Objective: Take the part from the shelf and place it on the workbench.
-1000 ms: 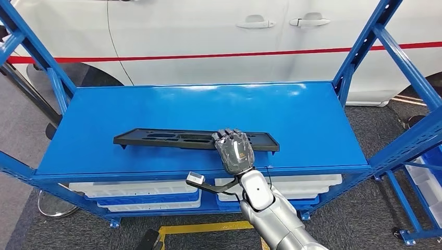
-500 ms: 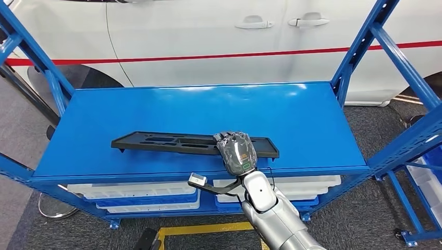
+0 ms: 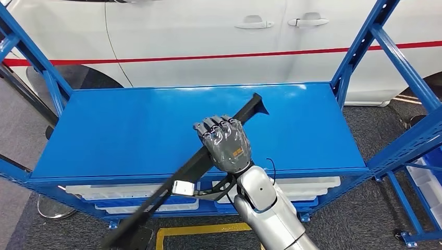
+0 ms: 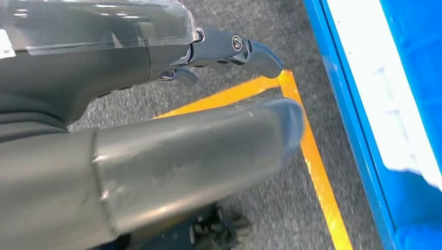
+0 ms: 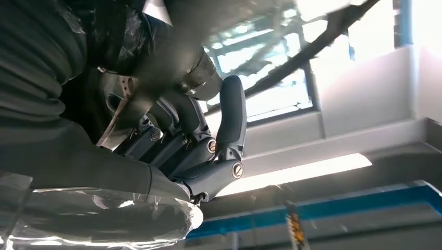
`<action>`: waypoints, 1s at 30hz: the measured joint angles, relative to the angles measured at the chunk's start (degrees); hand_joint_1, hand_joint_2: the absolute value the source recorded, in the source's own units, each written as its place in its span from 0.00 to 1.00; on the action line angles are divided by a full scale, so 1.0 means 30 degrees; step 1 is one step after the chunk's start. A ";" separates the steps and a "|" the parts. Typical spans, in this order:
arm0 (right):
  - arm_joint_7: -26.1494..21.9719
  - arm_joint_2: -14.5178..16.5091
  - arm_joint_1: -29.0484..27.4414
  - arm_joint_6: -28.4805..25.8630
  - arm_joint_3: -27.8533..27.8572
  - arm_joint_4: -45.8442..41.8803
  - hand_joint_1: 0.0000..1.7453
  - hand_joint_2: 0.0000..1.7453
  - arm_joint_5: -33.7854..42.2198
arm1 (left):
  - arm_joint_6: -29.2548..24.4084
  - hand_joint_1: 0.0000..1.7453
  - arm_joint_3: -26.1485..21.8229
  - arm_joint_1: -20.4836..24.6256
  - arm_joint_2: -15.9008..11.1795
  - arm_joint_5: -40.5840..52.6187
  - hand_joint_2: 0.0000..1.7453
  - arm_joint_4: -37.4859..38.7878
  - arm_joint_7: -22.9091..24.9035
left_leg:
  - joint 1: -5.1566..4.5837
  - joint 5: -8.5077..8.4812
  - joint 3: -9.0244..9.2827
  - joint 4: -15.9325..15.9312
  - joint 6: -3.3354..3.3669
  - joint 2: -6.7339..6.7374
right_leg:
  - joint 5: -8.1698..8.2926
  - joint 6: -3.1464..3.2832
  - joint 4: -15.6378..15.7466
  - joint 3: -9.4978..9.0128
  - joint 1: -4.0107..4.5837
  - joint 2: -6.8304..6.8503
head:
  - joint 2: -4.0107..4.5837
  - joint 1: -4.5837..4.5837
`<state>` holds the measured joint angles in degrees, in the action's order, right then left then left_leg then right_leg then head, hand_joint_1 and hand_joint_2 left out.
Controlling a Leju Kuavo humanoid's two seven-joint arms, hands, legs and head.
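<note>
The part (image 3: 156, 199) is a long, flat black plastic panel. My right hand (image 3: 225, 144) grips it off-centre, toward its far end, fingers curled over its edge. The part is off the blue shelf (image 3: 125, 125) and tilted on a diagonal: its far end (image 3: 254, 105) is over the shelf top, and its near end is raised out past the shelf's front edge at the lower left. In the right wrist view the right hand (image 5: 198, 146) has its fingers curled, with the blurred dark part (image 5: 318, 44) beyond them. My left hand (image 4: 156, 114) hangs over the floor and holds nothing.
A white car (image 3: 208, 31) with a red stripe stands just behind the shelf. Blue uprights (image 3: 365, 41) frame both ends. White bins (image 3: 130, 190) sit on the lower level. Yellow floor tape (image 3: 208, 227) runs in front, and another blue rack (image 3: 425, 172) stands at the right.
The part lay flat along the shelf's front with my right hand on it. Now it is lifted and swung to a steep diagonal, its left end raised out past the shelf edge.
</note>
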<state>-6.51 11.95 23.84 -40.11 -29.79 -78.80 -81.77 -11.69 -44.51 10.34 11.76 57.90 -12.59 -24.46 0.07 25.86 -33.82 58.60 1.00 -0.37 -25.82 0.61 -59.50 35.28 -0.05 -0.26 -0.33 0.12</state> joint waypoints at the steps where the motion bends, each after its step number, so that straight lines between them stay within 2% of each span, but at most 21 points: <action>1: -0.0098 0.0020 -0.0079 0.0000 -0.0127 -0.0283 1.00 1.00 0.0059 | -0.0091 0.00 -0.0002 -0.0010 0.0011 -0.0022 0.50 0.0000 -0.0086 | 0.0046 -0.0063 0.0043 -0.0114 0.0090 0.0003 | -0.0080 -0.0103 -0.0066 0.0009 0.0004 0.0006 | 0.0000 -0.0004; 2: -0.0177 0.0031 -0.0120 0.0000 -0.0235 -0.0527 1.00 1.00 0.0102 | -0.0136 0.00 -0.0004 -0.0003 0.0024 -0.0038 0.75 0.0000 -0.0140 | 0.0105 -0.0128 0.0091 -0.0222 0.0188 0.0015 | -0.0321 -0.0201 -0.0363 0.0119 0.0009 0.0012 | 0.0000 -0.0006; 3: -0.0244 0.0042 -0.0147 0.0000 -0.0317 -0.0719 1.00 1.00 0.0177 | -0.0105 0.00 -0.0005 0.0016 0.0036 -0.0046 0.75 0.0000 -0.0169 | 0.0165 -0.0186 0.0135 -0.0321 0.0284 0.0030 | -0.0768 -0.0294 -0.1040 0.0404 0.0004 0.0014 | 0.0000 -0.0007; 6: -0.0624 0.0042 -0.0310 0.0005 -0.0479 -0.1041 1.00 1.00 0.0648 | 0.0450 0.00 -0.0009 0.0001 0.0044 -0.0073 0.00 0.0000 -0.0182 | 0.0167 -0.0199 0.0140 -0.0321 0.0382 0.0059 | -0.2366 -0.0467 -0.4422 0.1981 -0.0104 0.0023 | 0.0000 -0.0007; 7: -0.0746 0.0040 -0.0386 0.0007 -0.0537 -0.1093 1.00 1.00 0.0781 | 0.0679 0.00 -0.0013 -0.0034 0.0040 -0.0089 0.00 0.0000 -0.0188 | 0.0166 -0.0188 0.0137 -0.0301 0.0381 0.0060 | -0.2448 -0.0498 -0.5026 0.2286 -0.0134 0.0028 | 0.0000 -0.0007; 8: -0.0863 0.0040 -0.0441 0.0007 -0.0604 -0.1155 1.00 1.00 0.0901 | 0.0910 0.00 -0.0018 -0.0071 0.0038 -0.0118 0.25 0.0000 -0.0222 | 0.0168 -0.0169 0.0136 -0.0264 0.0369 0.0053 | -0.2164 -0.0507 -0.4923 0.2252 -0.0163 0.0033 | 0.0000 -0.0009; 9: -0.0978 0.0042 -0.0474 0.0007 -0.0685 -0.1228 1.00 1.00 0.1047 | 0.1165 0.00 -0.0024 -0.0107 0.0036 -0.0173 0.50 0.0000 -0.0300 | 0.0170 -0.0132 0.0139 -0.0209 0.0344 0.0037 | -0.1570 -0.0491 -0.4091 0.1842 -0.0192 0.0039 | 0.0000 -0.0009; 11: -0.1248 0.0047 -0.0498 0.0007 -0.0905 -0.1420 1.00 1.00 0.1526 | 0.1727 0.00 -0.0047 -0.0197 0.0038 -0.0308 1.00 0.0000 -0.0542 | 0.0136 -0.0009 0.0121 -0.0047 0.0231 0.0006 | -0.0461 -0.0388 -0.1542 0.0584 -0.0193 0.0046 | 0.0000 -0.0011; 12: -0.1352 0.0051 -0.0518 0.0007 -0.1022 -0.1502 1.00 1.00 0.1773 | 0.1966 0.00 -0.0067 -0.0252 0.0036 -0.0368 1.00 0.0000 -0.0654 | 0.0109 0.0043 0.0095 0.0019 0.0154 -0.0003 | -0.0199 -0.0323 -0.0647 0.0143 -0.0166 0.0041 | 0.0000 -0.0007; 13: -0.1421 0.0055 -0.0555 0.0007 -0.1129 -0.1569 1.00 1.00 0.1969 | 0.2145 0.00 -0.0089 -0.0313 0.0035 -0.0394 1.00 0.0000 -0.0734 | 0.0081 0.0074 0.0073 0.0057 0.0064 -0.0005 | -0.0158 -0.0260 -0.0205 -0.0057 -0.0131 0.0028 | 0.0000 -0.0006; 16: -0.1456 0.0065 -0.0659 0.0007 -0.1326 -0.1711 1.00 1.00 0.2216 | 0.2450 0.00 -0.0127 -0.0467 0.0025 -0.0392 1.00 0.0000 -0.0822 | 0.0119 0.0141 0.0066 0.0088 -0.0253 0.0000 | -0.0124 0.0004 -0.0052 -0.0102 -0.0110 -0.0004 | 0.0000 -0.0004; 17: -0.1457 0.0078 -0.0659 0.0007 -0.1375 -0.1746 1.00 1.00 0.2289 | 0.2523 0.00 -0.0131 -0.0499 0.0024 -0.0383 1.00 0.0000 -0.0829 | 0.0149 0.0348 -0.0022 0.0320 -0.0361 0.0005 | -0.0086 0.0123 0.0019 -0.0138 -0.0141 0.0011 | 0.0000 -0.0002; 19: -0.1459 0.0122 -0.0666 0.0009 -0.1443 -0.1780 1.00 1.00 0.2450 | 0.2565 0.00 -0.0133 -0.0551 0.0011 -0.0242 1.00 0.0000 -0.0789 | 0.0206 0.1329 -0.0699 0.1883 -0.0549 0.0017 | -0.0039 0.0288 0.0118 -0.0194 -0.0208 0.0073 | 0.0000 0.0002; 21: -0.1461 0.0147 -0.0722 0.0013 -0.1457 -0.1782 1.00 1.00 0.2534 | 0.2386 0.00 -0.0117 -0.0636 -0.0005 0.0071 1.00 0.0000 -0.0616 | 0.0230 0.2458 -0.1853 0.4415 -0.0687 0.0020 | -0.0051 0.0337 0.0113 -0.0186 -0.0195 0.0103 | 0.0000 0.0004; 22: -0.1465 0.0147 -0.0764 0.0015 -0.1457 -0.1782 1.00 1.00 0.2539 | 0.2273 0.00 -0.0098 -0.0689 -0.0016 0.0220 1.00 0.0000 -0.0510 | 0.0236 0.2650 -0.2245 0.5244 -0.0723 0.0021 | -0.0054 0.0341 0.0106 -0.0186 -0.0187 0.0104 | 0.0000 0.0004; 23: -0.1468 0.0149 -0.0796 0.0015 -0.1457 -0.1782 1.00 1.00 0.2534 | 0.2198 0.00 -0.0075 -0.0730 -0.0024 0.0326 1.00 0.0000 -0.0430 | 0.0236 0.2457 -0.2308 0.5355 -0.0729 0.0021 | -0.0056 0.0339 0.0094 -0.0189 -0.0183 0.0094 | 0.0000 0.0004; 24: -0.1483 0.0155 -0.0817 0.0015 -0.1457 -0.1782 1.00 1.00 0.2526 | 0.2165 0.00 -0.0045 -0.0749 -0.0036 0.0390 1.00 0.0000 -0.0385 | 0.0236 0.1914 -0.1991 0.4667 -0.0705 0.0022 | -0.0062 0.0332 0.0081 -0.0201 -0.0183 0.0080 | 0.0000 0.0004; 25: -0.1505 0.0169 -0.0826 0.0015 -0.1457 -0.1786 1.00 1.00 0.2536 | 0.2173 0.00 -0.0015 -0.0746 -0.0047 0.0401 1.00 0.0000 -0.0344 | 0.0235 0.1177 -0.1379 0.3377 -0.0647 0.0023 | -0.0075 0.0312 0.0066 -0.0220 -0.0183 0.0063 | 0.0000 0.0004; 27: -0.1592 0.0206 -0.0818 0.0015 -0.1457 -0.1797 1.00 1.00 0.2619 | 0.2316 0.00 0.0026 -0.0696 -0.0078 0.0281 1.00 0.0000 -0.0266 | 0.0173 0.0263 -0.0192 0.0905 -0.0473 0.0015 | -0.0102 0.0219 0.0022 -0.0216 -0.0132 0.0036 | 0.0000 0.0002; 28: -0.1636 0.0222 -0.0811 0.0015 -0.1457 -0.1802 1.00 1.00 0.2687 | 0.2442 0.00 0.0029 -0.0675 -0.0091 0.0174 1.00 0.0000 -0.0224 | 0.0127 0.0118 0.0099 0.0250 -0.0387 0.0006 | -0.0099 0.0146 0.0008 -0.0193 -0.0107 0.0032 | 0.0000 0.0000; 30: -0.1709 0.0253 -0.0793 0.0015 -0.1457 -0.1804 1.00 1.00 0.2800 | 0.2655 0.00 0.0013 -0.0665 -0.0120 -0.0074 1.00 0.0000 -0.0115 | 0.0048 0.0118 0.0146 -0.0003 -0.0224 -0.0015 | -0.0049 -0.0029 0.0036 -0.0157 -0.0091 0.0036 | 0.0000 -0.0004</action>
<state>-11.63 12.71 21.46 -40.06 -34.16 -84.21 -73.37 -3.72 -44.47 8.35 11.40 57.68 -12.59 -24.80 0.21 26.21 -33.38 58.60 0.32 -0.41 -25.96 0.53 -59.39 34.81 -0.32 -0.15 -0.33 0.11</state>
